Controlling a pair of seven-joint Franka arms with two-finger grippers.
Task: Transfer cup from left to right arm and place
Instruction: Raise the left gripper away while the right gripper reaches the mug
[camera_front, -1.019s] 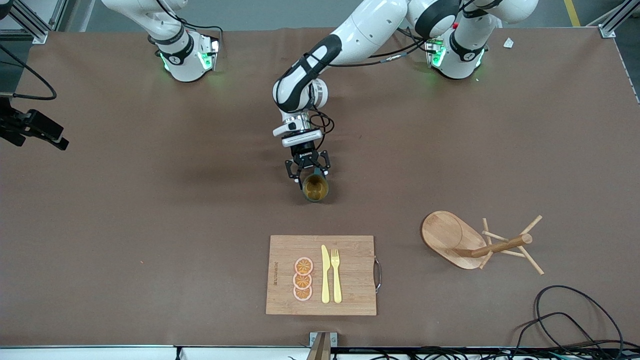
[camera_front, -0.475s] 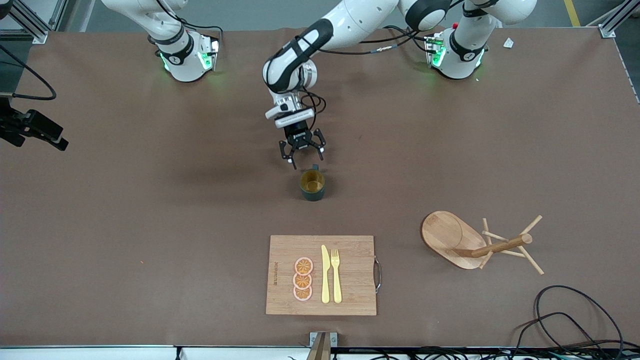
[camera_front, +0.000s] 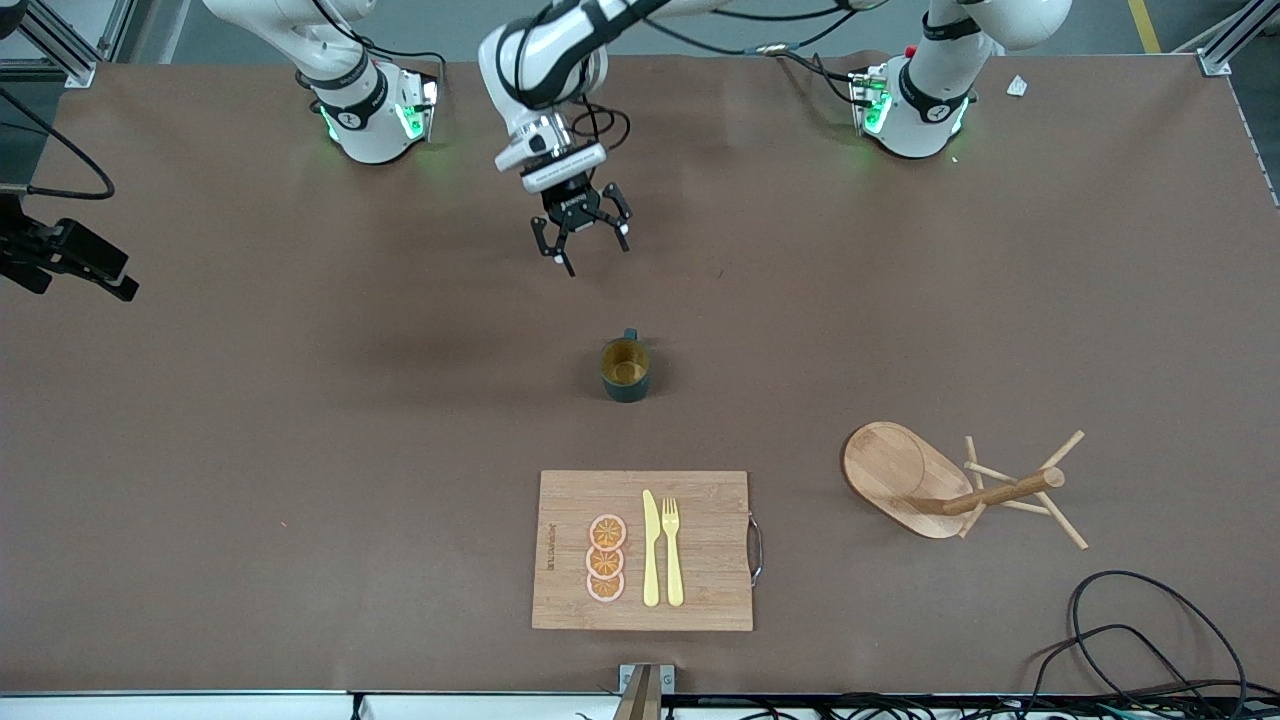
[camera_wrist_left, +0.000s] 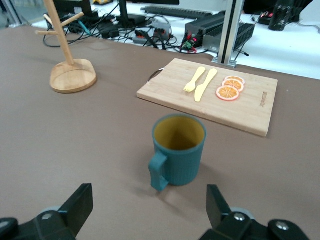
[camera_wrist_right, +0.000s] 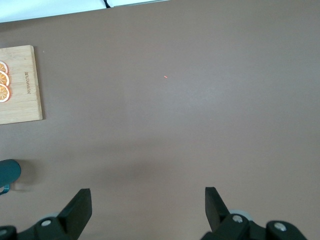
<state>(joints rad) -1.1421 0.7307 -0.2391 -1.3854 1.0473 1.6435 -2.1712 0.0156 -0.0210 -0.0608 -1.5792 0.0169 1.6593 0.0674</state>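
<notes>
Cup (camera_front: 626, 368) upright on brown table (camera_front: 300, 400), cutting board (camera_front: 570, 590) nearer camera

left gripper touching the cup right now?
Apart. Front view shows bare table between the open left gripper and the upright cup; left wrist view agrees.

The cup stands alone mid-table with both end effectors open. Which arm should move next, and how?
Probably the right arm should come in over the cup and lower around it. The cup stands upright on the table, free of the open left end effector, which hangs above bare table toward the bases. The right end effector is open too, with the cup at the edge of its wrist view.
</notes>
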